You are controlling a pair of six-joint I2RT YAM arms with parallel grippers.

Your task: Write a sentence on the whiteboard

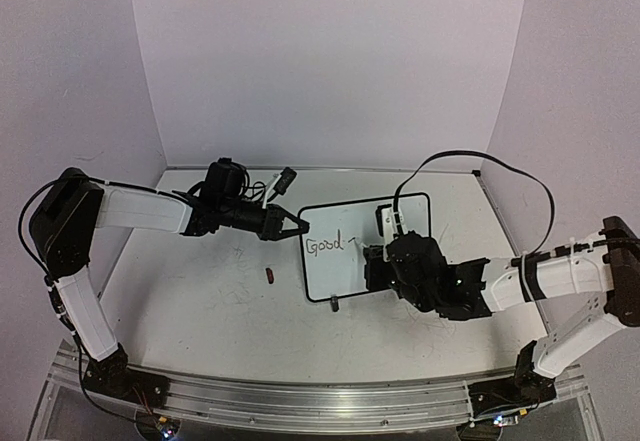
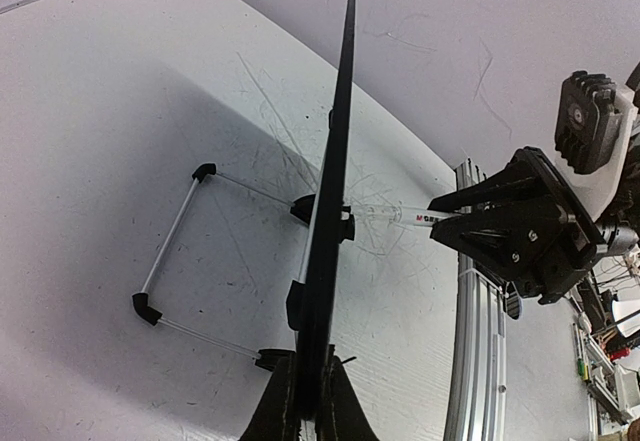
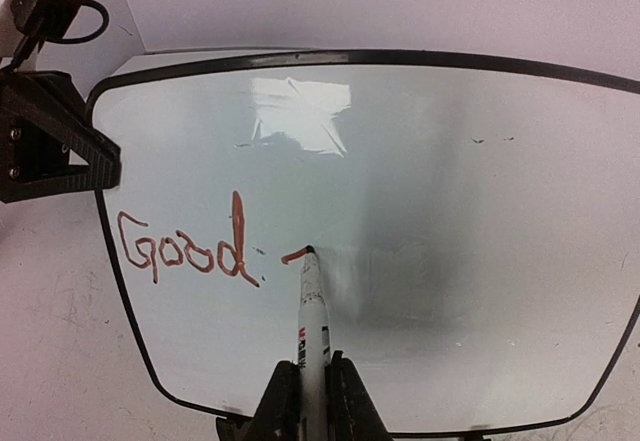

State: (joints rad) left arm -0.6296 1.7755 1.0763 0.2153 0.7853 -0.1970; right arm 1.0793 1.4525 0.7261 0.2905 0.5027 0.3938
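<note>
The whiteboard [image 1: 345, 273] stands propped on its wire stand [image 2: 172, 244] at mid table. My left gripper [image 1: 296, 227] is shut on its left edge; in the left wrist view the board [image 2: 336, 181] runs edge-on between the jaws of that gripper [image 2: 318, 363]. My right gripper [image 3: 312, 369] is shut on a white marker [image 3: 313, 306], whose tip touches the board. The sentence [image 3: 185, 251] reads "Good" in red-brown ink, followed by a short stroke ending at the marker tip. From above, my right gripper [image 1: 378, 261] sits in front of the board's middle.
A small dark red cap [image 1: 271, 276] lies on the table left of the board. An aluminium rail [image 1: 300, 401] runs along the near edge. Walls close in the table at the back and sides. The tabletop carries faint grey scribbles [image 2: 290, 161].
</note>
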